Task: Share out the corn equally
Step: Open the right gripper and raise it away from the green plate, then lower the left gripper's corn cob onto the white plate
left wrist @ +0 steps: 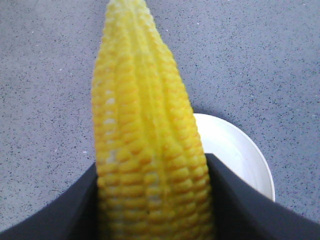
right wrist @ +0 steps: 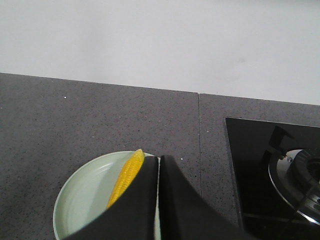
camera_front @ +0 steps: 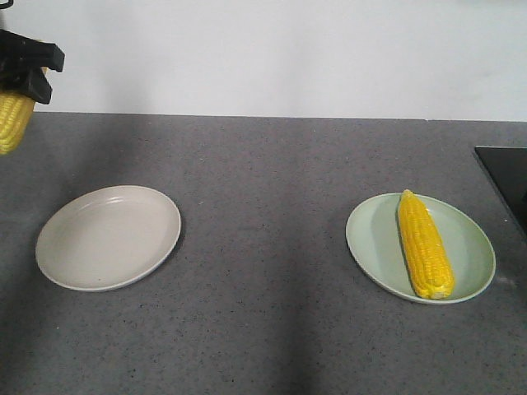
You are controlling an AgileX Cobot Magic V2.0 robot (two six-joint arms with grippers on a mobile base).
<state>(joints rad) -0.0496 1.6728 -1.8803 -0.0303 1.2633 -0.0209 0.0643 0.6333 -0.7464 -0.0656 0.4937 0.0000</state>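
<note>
The countertop [camera_front: 272,247] looks like matt, speckled grey stone, and beside it the stove panel [right wrist: 260,165] is glossy black glass with a shiny metal burner ring [right wrist: 295,175]. The beige plate [camera_front: 108,237] and the pale green plate [camera_front: 473,239] look smooth with a soft sheen. The corn [camera_front: 424,244] on the green plate has a bumpy, plastic-looking, slightly shiny surface.

One corn cob [camera_front: 425,244] flat on green plate [camera_front: 372,243]; other [left wrist: 150,150] apparently airborne.

Two plates sit well apart on a countertop [camera_front: 272,214]: the left plate [camera_front: 108,237] bare, the right plate [camera_front: 420,247] with a corn cob [camera_front: 424,243] lying on it. A second cob [camera_front: 12,119] hangs in the left gripper [camera_front: 25,70] above the counter, left of and behind the left plate; a stovetop [camera_front: 504,177] lies at far right.
</note>
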